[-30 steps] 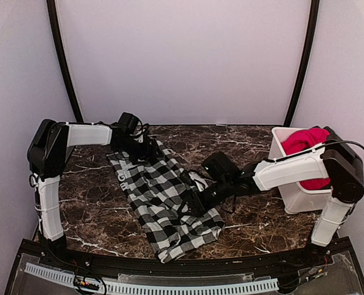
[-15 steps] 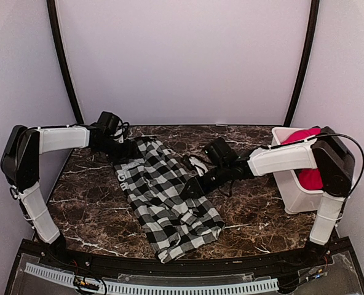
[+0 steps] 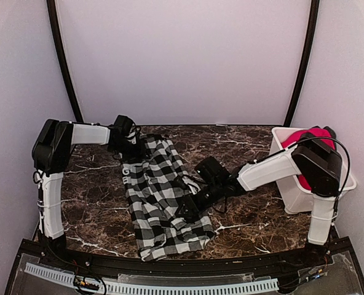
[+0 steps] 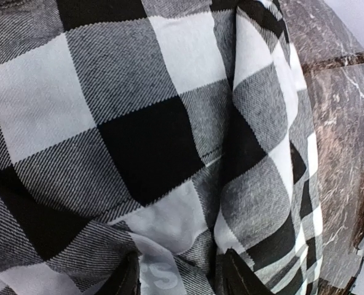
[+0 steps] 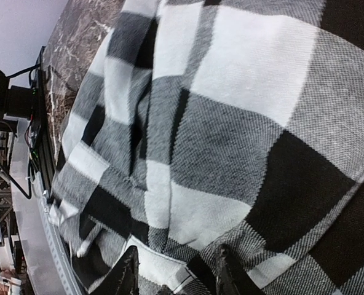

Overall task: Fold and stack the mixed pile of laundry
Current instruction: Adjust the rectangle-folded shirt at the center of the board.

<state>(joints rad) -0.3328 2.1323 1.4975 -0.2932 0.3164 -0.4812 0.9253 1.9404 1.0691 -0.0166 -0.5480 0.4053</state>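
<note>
The checked garment [image 3: 160, 196] lies rumpled on the dark marble table [image 3: 249, 147], running from far left toward the near centre. The left gripper [image 3: 134, 147] sits at its far corner, and the wrist view shows its fingers [image 4: 123, 279] apart over a fold with white lettering. The right gripper [image 3: 185, 209] is at the cloth's right edge, its fingers [image 5: 128, 273] open over the cloth. The red garment [image 3: 310, 139] sits in the white bin [image 3: 296, 200], well apart at the right.

soft even light, faint shadows, wrist cams sharp
</note>
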